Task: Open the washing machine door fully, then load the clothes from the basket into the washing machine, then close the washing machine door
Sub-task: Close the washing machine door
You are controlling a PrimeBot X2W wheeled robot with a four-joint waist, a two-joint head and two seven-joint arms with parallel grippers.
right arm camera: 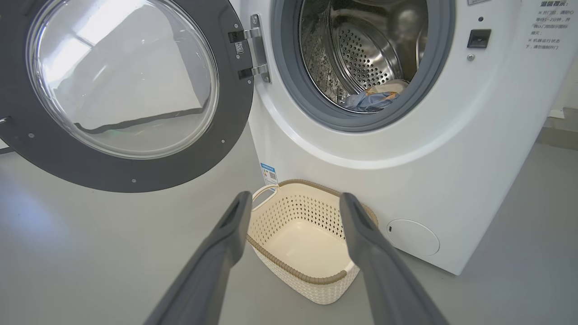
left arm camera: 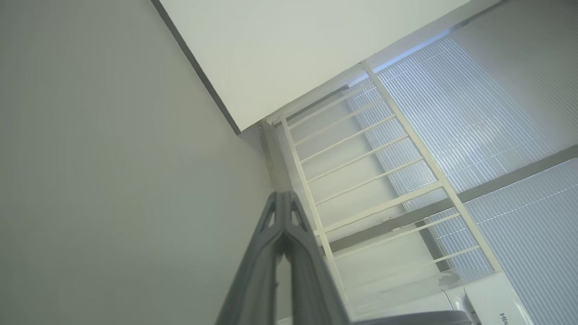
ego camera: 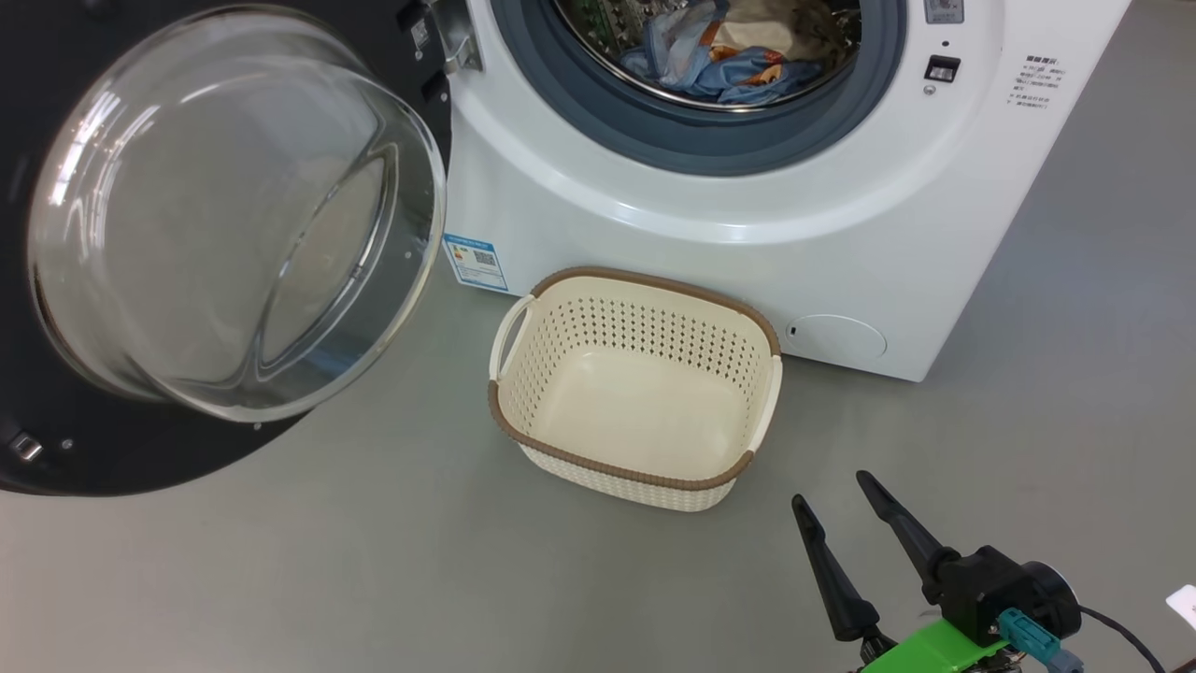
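The large round washing machine door [ego camera: 234,215], with a glossy black rim and a clear glass bowl, stands wide open at the left of the big white front-loading washing machine [ego camera: 747,252]. The light-blue and cream clothes [ego camera: 729,65] lie bunched in its steel drum, seemingly two garments. The small cream perforated plastic basket [ego camera: 635,327] sits empty on the grey floor [ego camera: 374,579] just before the machine. The right gripper [ego camera: 832,492] hangs released near the basket. The left gripper [left arm camera: 282,195] is clenched on nothing.

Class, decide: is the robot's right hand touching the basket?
Apart. The head view shows a strip of bare floor between the basket and the fingertips of the open right hand.
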